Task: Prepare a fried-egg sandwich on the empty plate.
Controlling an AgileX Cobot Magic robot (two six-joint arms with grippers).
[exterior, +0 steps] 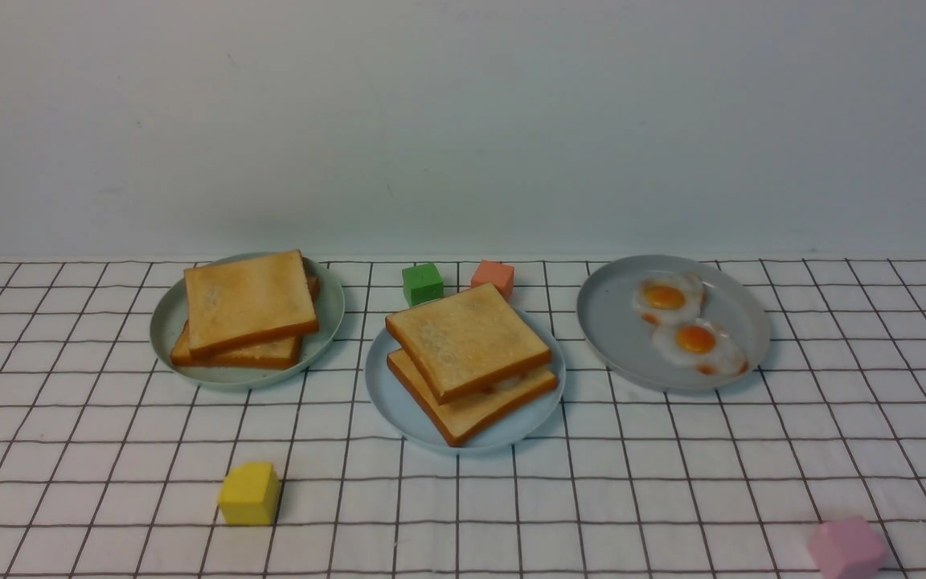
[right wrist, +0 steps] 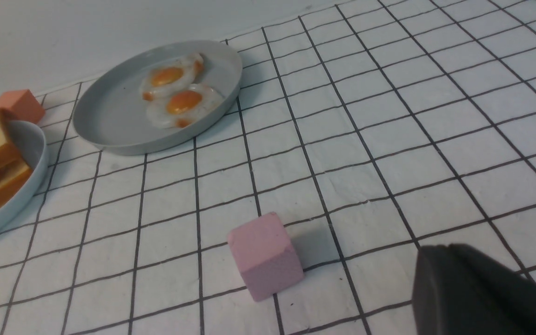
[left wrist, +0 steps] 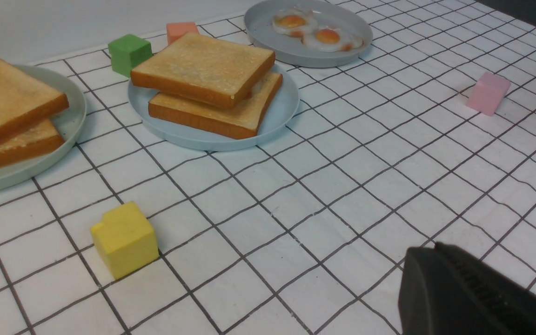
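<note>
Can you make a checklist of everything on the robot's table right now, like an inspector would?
Surface: white checked cloth, flat.
Job's things: sandwich on blue plate; egg white peeks between the slices.
Clutter: toast stack on green plate; two eggs on grey plate; yellow, green, orange, pink blocks.
Grippers: left gripper and right gripper shut, holding nothing.
Cables: nothing seen.
Surroundings: plain wall.

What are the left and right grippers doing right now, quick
Left gripper: shut, holding nothing, well above the checked tablecloth.
Right gripper: shut, empty, near the pink foam cube.
</note>
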